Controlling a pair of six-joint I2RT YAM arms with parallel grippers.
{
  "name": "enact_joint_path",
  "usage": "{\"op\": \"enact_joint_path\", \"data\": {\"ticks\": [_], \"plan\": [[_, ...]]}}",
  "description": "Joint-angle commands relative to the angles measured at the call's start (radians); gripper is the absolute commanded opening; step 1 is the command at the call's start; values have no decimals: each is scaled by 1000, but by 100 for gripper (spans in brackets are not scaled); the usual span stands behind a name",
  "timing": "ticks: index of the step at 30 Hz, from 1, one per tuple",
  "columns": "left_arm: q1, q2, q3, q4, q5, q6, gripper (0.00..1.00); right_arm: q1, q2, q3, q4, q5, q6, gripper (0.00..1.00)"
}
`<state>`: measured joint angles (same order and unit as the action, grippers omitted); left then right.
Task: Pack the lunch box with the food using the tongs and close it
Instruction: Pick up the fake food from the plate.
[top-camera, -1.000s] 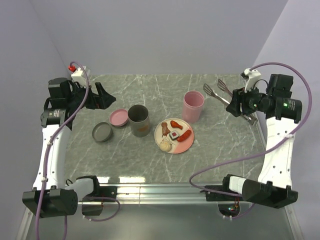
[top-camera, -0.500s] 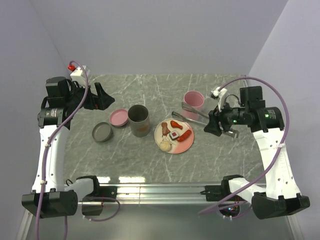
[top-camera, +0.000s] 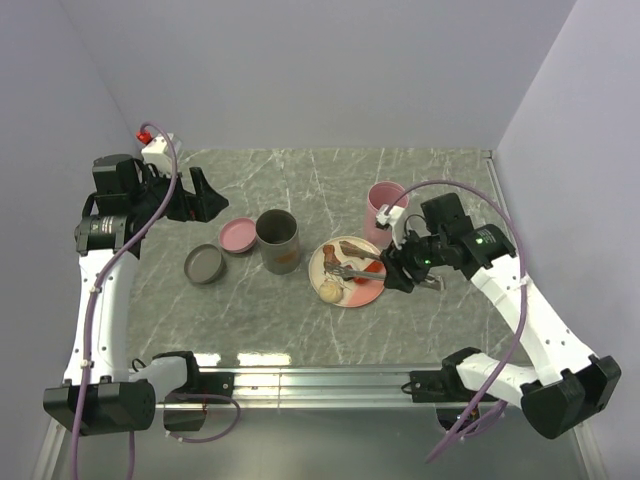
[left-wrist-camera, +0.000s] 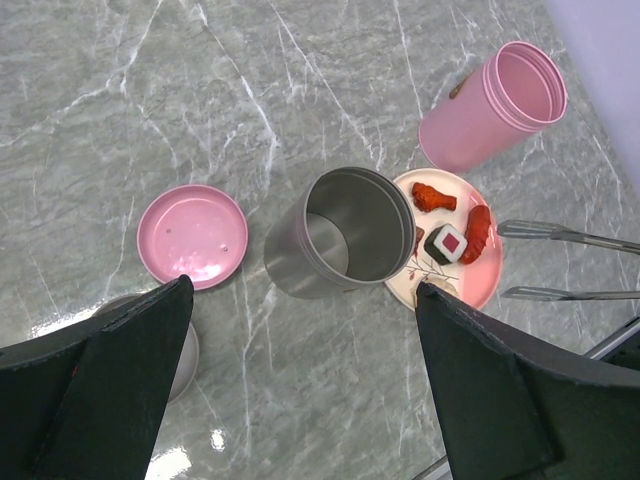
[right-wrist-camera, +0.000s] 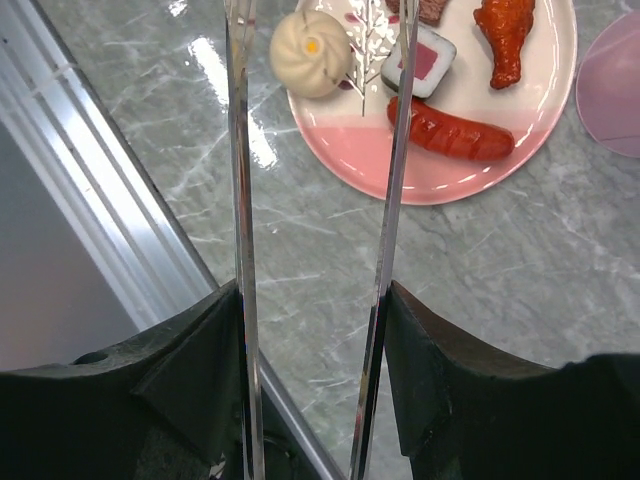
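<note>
My right gripper (right-wrist-camera: 312, 302) (top-camera: 405, 268) is shut on the silver tongs (right-wrist-camera: 240, 150) (top-camera: 365, 268), one arm against each finger. The tongs' arms stand spread, and their tips reach over the food on the cream-and-pink plate (right-wrist-camera: 400, 165) (top-camera: 348, 293). On the plate lie a beige bun (right-wrist-camera: 311, 41), a dark square with a red centre (right-wrist-camera: 420, 60), a red sausage (right-wrist-camera: 450, 131) and a red piece (right-wrist-camera: 507, 35). The lunch box is apart: a grey cylinder (top-camera: 277, 240) (left-wrist-camera: 345, 235) and a pink one (top-camera: 385, 210), both upright and uncovered. My left gripper (left-wrist-camera: 302, 290) (top-camera: 200, 192) hangs open at the back left, holding nothing.
A pink lid (top-camera: 238, 236) (left-wrist-camera: 192, 235) and a grey lid (top-camera: 204, 265) lie left of the grey cylinder. The metal rail (right-wrist-camera: 90, 170) of the table's near edge runs well clear of the tongs. A white box with a red plug (top-camera: 155, 140) sits on my left gripper.
My right arm has swung from the back right to the plate, bringing the tongs' tips over the food. The left arm has stayed where it was.
</note>
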<state>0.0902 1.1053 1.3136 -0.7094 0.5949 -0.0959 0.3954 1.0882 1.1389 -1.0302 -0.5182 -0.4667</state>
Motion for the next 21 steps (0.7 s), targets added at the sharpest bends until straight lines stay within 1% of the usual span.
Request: {"op": "enact_joint_path", "data": {"ticks": [1, 6, 14, 21], "plan": [[2, 4, 29, 5, -7, 10, 99, 42, 6, -19, 116, 67, 33, 61], [2, 11, 33, 2, -4, 10, 99, 88, 61, -33, 111, 58, 34, 61], [2, 13, 26, 10, 3, 10, 99, 95, 127, -57, 111, 69, 33, 62], [2, 16, 16, 14, 8, 10, 99, 97, 185, -76, 85, 20, 13, 62]]}}
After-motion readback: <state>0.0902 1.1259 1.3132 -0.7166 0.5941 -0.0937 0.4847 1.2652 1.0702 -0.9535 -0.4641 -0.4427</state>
